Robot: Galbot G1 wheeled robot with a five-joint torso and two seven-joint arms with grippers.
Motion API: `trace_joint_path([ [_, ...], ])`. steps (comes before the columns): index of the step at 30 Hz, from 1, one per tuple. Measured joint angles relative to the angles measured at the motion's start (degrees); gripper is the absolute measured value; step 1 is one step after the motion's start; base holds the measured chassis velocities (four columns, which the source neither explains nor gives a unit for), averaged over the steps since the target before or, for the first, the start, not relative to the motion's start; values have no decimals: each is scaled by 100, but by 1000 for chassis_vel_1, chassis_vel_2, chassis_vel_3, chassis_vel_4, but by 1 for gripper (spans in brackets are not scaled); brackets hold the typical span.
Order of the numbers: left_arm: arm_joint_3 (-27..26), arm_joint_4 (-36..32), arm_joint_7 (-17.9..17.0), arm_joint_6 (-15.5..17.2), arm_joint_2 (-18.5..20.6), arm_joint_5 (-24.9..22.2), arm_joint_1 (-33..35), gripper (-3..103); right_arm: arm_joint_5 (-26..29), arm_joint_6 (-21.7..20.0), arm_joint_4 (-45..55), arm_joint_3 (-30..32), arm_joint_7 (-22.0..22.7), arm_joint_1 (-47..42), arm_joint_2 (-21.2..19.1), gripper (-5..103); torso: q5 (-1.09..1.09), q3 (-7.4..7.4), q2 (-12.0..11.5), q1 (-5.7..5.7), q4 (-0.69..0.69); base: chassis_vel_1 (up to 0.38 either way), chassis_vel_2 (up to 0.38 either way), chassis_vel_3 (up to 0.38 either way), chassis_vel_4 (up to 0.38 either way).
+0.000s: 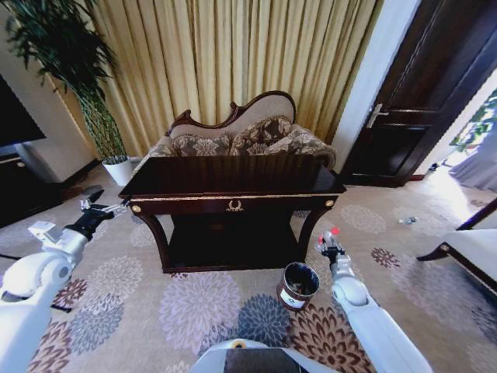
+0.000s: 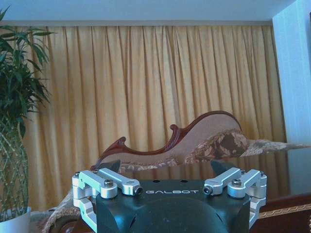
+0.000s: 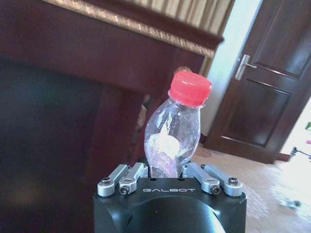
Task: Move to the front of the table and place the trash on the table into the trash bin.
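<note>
In the head view the dark glossy desk (image 1: 233,186) with its gold emblem stands straight ahead at twelve o'clock, the patterned sofa (image 1: 245,136) behind it, gold curtains (image 1: 233,54) beyond, a dark door (image 1: 435,85) at about two o'clock and a potted plant (image 1: 78,70) at ten. The trash bin (image 1: 298,285) sits on the flowered carpet (image 1: 155,311) just off the desk's right front leg, a white label on its side. The right gripper (image 1: 331,242) is raised just beside and above the bin, at about one o'clock from it, with a red cap showing at its tip. The right wrist view makes plain what the head view cannot: the right gripper (image 3: 167,175) is clamped around the lower part of a clear plastic bottle (image 3: 174,133) with a red cap, standing upright, with the desk's gold-trimmed edge and leg behind it. The left gripper (image 1: 105,208) is held out at the desk's left end, near nine o'clock; in the left wrist view its fingers (image 2: 104,180) are spread wide apart with nothing between them, and the sofa back shows past them. Both wrist views show "GALBOT" written on the gripper body.
</note>
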Motion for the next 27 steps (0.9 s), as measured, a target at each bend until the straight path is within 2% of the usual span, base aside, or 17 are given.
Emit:
trace_joint_path([
  [5,49,-86,-97,8,0,-9,-37,100,-364,331,-612,85,199,1,170,26,0,0,0,0,1,0,0,0,0],
  [11,133,-128,-214,-2,6,-66,-67,100,-549,402,-674,135,415,-150,307,24,0,0,0,0,1,0,0,0,0],
  [15,245,-180,-290,4,26,-75,-142,100,-694,451,-510,136,429,-300,367,44,-1,0,1,0,0,0,0,0,0],
  [16,245,-180,-290,4,26,-75,-142,100,-694,451,-510,136,429,-300,367,44,-1,0,1,0,0,0,0,0,0],
  [18,284,-209,-333,28,33,-76,-171,100,-712,452,-412,98,443,-326,394,54,-1,0,1,0,0,0,0,0,0],
  [21,292,-223,-351,42,39,-76,-177,100,-716,452,-349,54,468,-334,418,60,-1,0,0,0,0,0,0,0,0],
  [24,272,-228,-357,55,52,-90,-176,100,-745,414,-194,-17,478,-338,479,76,-1,0,0,0,1,0,0,0,0],
  [27,239,-217,-357,57,70,-99,-175,100,-755,355,-96,-60,477,-335,518,82,0,0,1,0,1,0,0,0,0],
])
